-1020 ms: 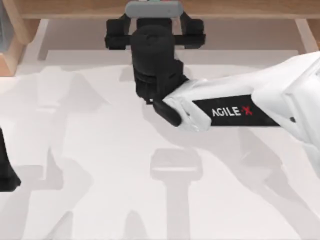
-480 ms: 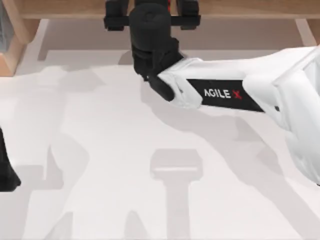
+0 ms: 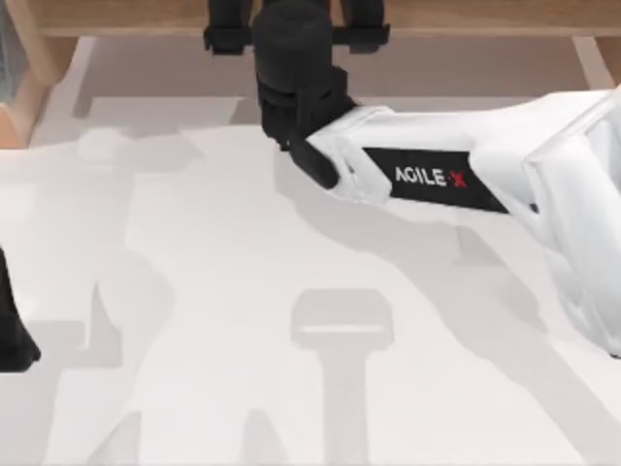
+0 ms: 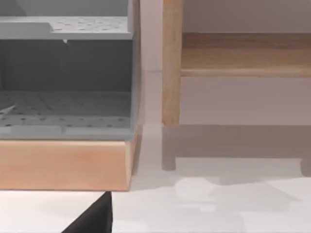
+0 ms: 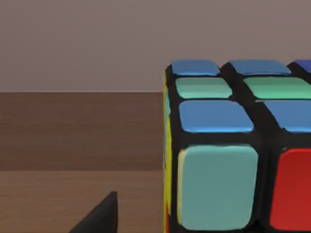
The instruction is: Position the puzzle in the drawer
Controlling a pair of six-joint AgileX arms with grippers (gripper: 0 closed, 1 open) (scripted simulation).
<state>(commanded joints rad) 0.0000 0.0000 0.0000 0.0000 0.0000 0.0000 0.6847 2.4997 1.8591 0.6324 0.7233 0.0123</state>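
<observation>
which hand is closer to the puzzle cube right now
Right. The right hand reaches the wooden cabinet at the table's far edge, with the puzzle right before its wrist camera. The left hand sits parked at the table's left edge.

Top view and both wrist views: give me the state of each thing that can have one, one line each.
Right gripper: reached to the table's far edge over the wooden furniture; whether it grips can't be told.
Small black-gridded puzzle cube with blue, green and red stickers: close before the right wrist camera, above a wooden surface.
Grey perforated drawer in the wooden frame: open at the front.
Left arm: parked at the table's left edge.
</observation>
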